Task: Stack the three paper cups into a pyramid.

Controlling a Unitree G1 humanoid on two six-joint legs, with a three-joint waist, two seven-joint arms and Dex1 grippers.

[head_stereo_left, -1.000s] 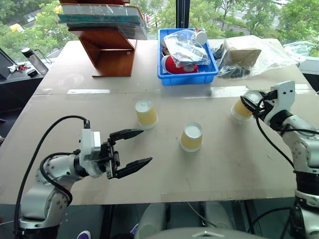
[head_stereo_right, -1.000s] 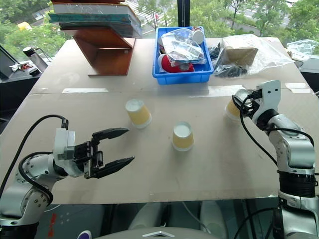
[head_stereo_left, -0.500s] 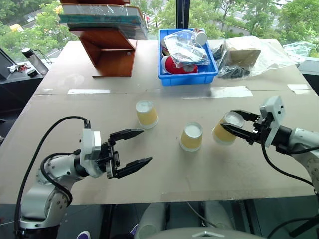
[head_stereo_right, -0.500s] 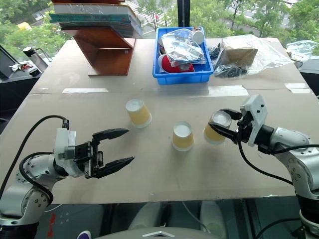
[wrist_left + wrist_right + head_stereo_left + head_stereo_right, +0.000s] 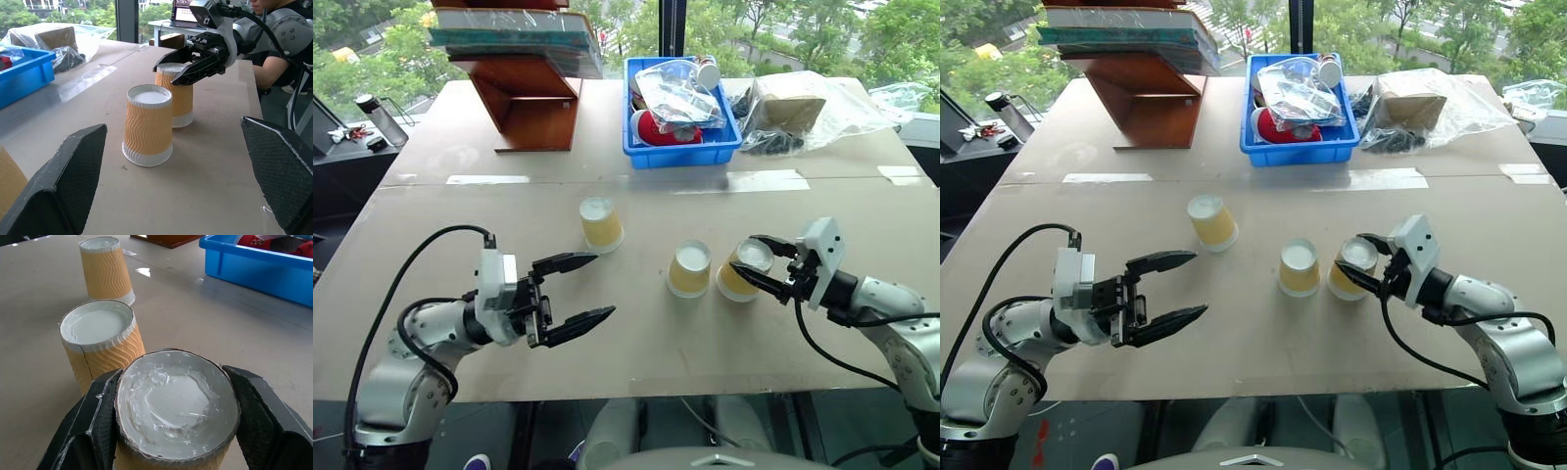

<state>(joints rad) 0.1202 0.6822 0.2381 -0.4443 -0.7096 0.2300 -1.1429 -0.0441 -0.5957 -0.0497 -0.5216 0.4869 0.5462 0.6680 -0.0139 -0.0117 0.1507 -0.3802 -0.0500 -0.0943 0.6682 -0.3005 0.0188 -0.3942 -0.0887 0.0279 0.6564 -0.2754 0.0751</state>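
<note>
My right pincer [image 5: 751, 261] is clenched on a paper cup [image 5: 742, 273], one black finger on each side of its upper part. The cup is upside down, white base up, and sits just to the right of the middle cup [image 5: 689, 269]. The two cups are very close together; whether they touch I cannot tell. From my left wrist camera the held cup [image 5: 176, 93] appears to have its rim down on the table [image 5: 636, 333], just behind the middle cup [image 5: 148, 126].

The middle cup also stands upside down, near the centre of the brown table. The third cup [image 5: 601, 223] is farther away and to the left of it, well apart from the other two, upside down too.

My left pincer [image 5: 578, 290] hangs over the near left part of the table with its fingers spread wide, grasping nothing. It points to the right toward the cups, and is well apart from them.

At the far side of the table is a blue bin [image 5: 680, 147] filled with plastic-wrapped items. Left of it stands a wooden stand [image 5: 529, 98] with books [image 5: 509, 29] on top. Right of the bin lies a box in a clear plastic bag [image 5: 803, 103]. A person [image 5: 274, 54] sits beyond the right edge of the table.
</note>
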